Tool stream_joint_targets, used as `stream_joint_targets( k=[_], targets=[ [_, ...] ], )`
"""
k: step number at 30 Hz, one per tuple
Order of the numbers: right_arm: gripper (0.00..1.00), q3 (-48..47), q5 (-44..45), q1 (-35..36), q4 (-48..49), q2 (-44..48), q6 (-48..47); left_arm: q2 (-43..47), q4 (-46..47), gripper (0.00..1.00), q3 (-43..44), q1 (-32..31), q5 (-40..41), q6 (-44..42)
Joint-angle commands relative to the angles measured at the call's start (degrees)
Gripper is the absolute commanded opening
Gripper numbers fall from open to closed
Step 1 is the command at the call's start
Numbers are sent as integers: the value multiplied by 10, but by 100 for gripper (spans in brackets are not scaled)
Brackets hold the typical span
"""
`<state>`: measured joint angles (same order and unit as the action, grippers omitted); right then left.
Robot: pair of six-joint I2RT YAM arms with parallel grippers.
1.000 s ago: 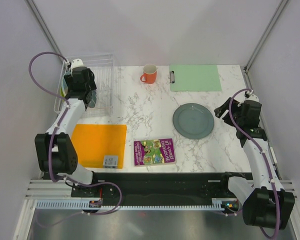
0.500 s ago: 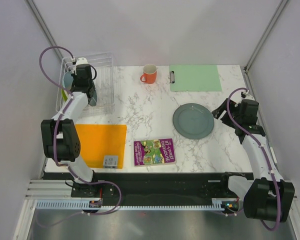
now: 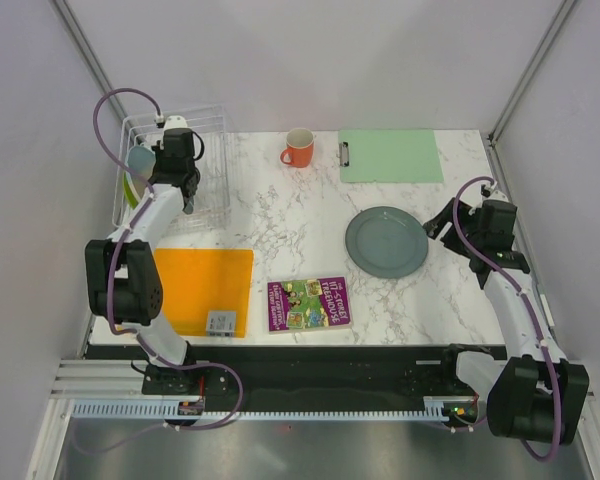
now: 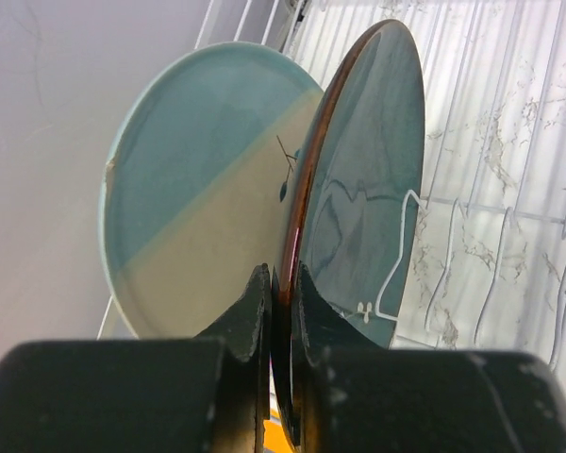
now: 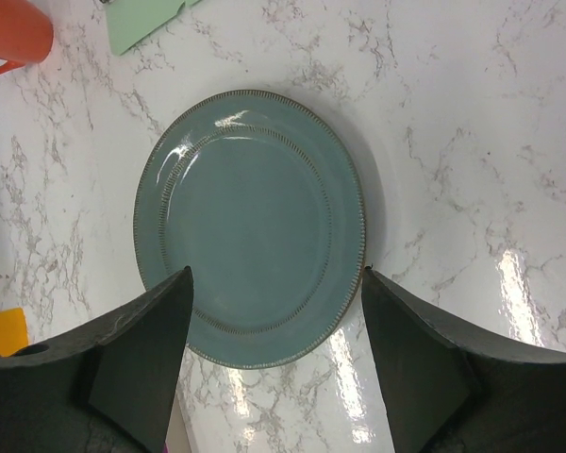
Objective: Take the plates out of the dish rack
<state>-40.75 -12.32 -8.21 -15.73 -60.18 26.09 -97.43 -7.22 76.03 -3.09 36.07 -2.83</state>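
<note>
The dish rack (image 3: 208,122), thin white wire, stands at the table's back left. In it, on edge, are a glossy dark teal plate (image 4: 368,189) and, behind it, a cream-and-light-blue plate (image 4: 198,189) with a sprig motif. My left gripper (image 4: 281,288) is shut on the teal plate's brownish rim, one finger on each face. From above, that gripper (image 3: 185,188) is over the rack, with the light-blue plate (image 3: 140,160) to its left. A matte grey-green plate (image 3: 386,242) lies flat on the marble at the right. My right gripper (image 5: 275,276) hovers open above this plate (image 5: 250,226), holding nothing.
An orange mug (image 3: 299,148) and a green clipboard (image 3: 390,155) sit at the back. An orange mat (image 3: 200,290) lies in front of the rack, with a purple book (image 3: 309,303) beside it. Rack wires (image 4: 509,212) rise to the right of the teal plate.
My left gripper went from open to shut on the teal plate's rim and shifted slightly to the right. The right arm barely moved.
</note>
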Motion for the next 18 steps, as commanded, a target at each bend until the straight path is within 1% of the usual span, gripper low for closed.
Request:
stream_joint_targets(
  k=[1,5,9,10,12,13,14,15,16,17,18],
  targets=[
    [79,4,-14,-1,18,13,-7,85,89,2,39,-23,87,-37],
    [79,2,-19,-1,14,16,-8,118,106,2,50,-48,109,-85],
    [79,-4,-40,-1,10,26,-12,160,101,2,59,-80,114,-101],
    [79,-6,-46,-1,11,27,-14,181,82,2,59,-88,114,-93],
    [79,-13,-74,-1,11,32,-16,206,32,2,70,-103,63,-65],
    [79,-16,-83,-1,14,34,-16,230,-29,2,75,-105,43,-17],
    [79,-20,-90,-1,14,41,-15,245,-51,2,76,-107,-6,8],
    [79,-24,-97,-1,15,45,-17,259,-67,2,70,-107,-32,23],
    [79,-26,-108,0,15,50,-16,275,-81,2,64,-107,-54,72],
    [79,-28,-116,-1,16,59,-17,301,-109,2,51,-107,-110,93],
    [79,-31,-125,-1,18,62,-15,314,-118,2,42,-108,-146,112]
  ],
)
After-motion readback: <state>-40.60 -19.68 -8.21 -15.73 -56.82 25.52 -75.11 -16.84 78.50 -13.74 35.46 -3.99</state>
